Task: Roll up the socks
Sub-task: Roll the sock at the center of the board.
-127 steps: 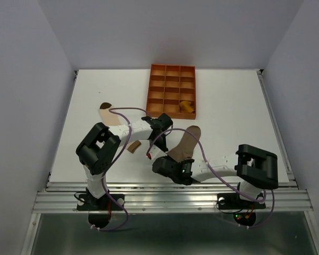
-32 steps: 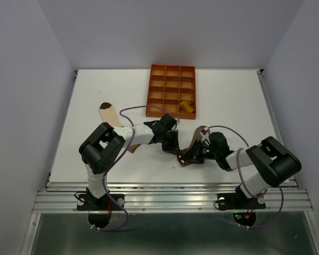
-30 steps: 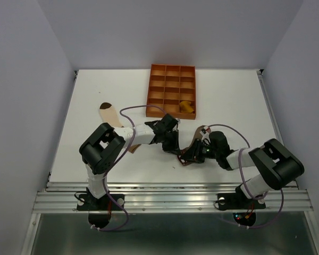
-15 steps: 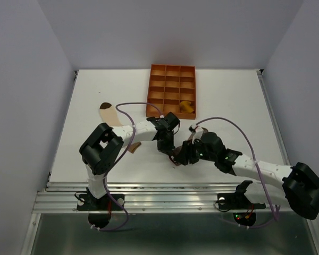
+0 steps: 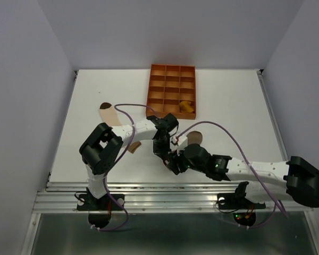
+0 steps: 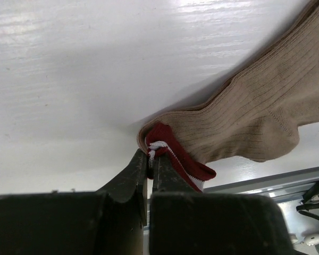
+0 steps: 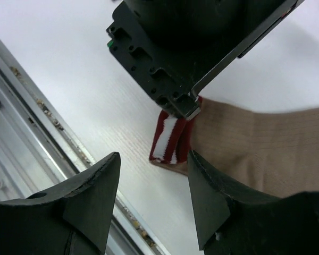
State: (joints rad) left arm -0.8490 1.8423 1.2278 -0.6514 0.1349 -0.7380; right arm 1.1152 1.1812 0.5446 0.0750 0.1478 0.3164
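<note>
Taupe ribbed fabric fills the left wrist view: the taupe sock point(image 6: 255, 122) lies flat on the white desk point(image 6: 69, 79), stretching away from the left hand point(image 6: 149, 158) toward its upper right. That hand is clenched on the sock's red-and-white striped cuff point(image 6: 181, 156). Its two dark tips are pressed together with a fold of the cuff pinched between them, right at the desk surface. Behind the pinch, the cuff is bunched and doubled over on itself.

The right hand point(image 7: 154, 164) is released, its fingers point(image 7: 90, 207) standing well apart and holding nothing. The striped cuff sits just ahead of the gap between them, and the sock's body runs off past its right finger. The left hand's dark body hangs directly ahead of and above the right hand, its tip on the cuff.

From above, both hands meet over the near middle of the desk. The sock's toe end shows just beyond the right hand. The mustard sock point(image 5: 187, 107) sits farther beyond both hands, in a near-row compartment of the orange tray point(image 5: 173, 66). The cream sock point(image 5: 109, 113) lies well off to the left hand's left, partly hidden by the arm.
</note>
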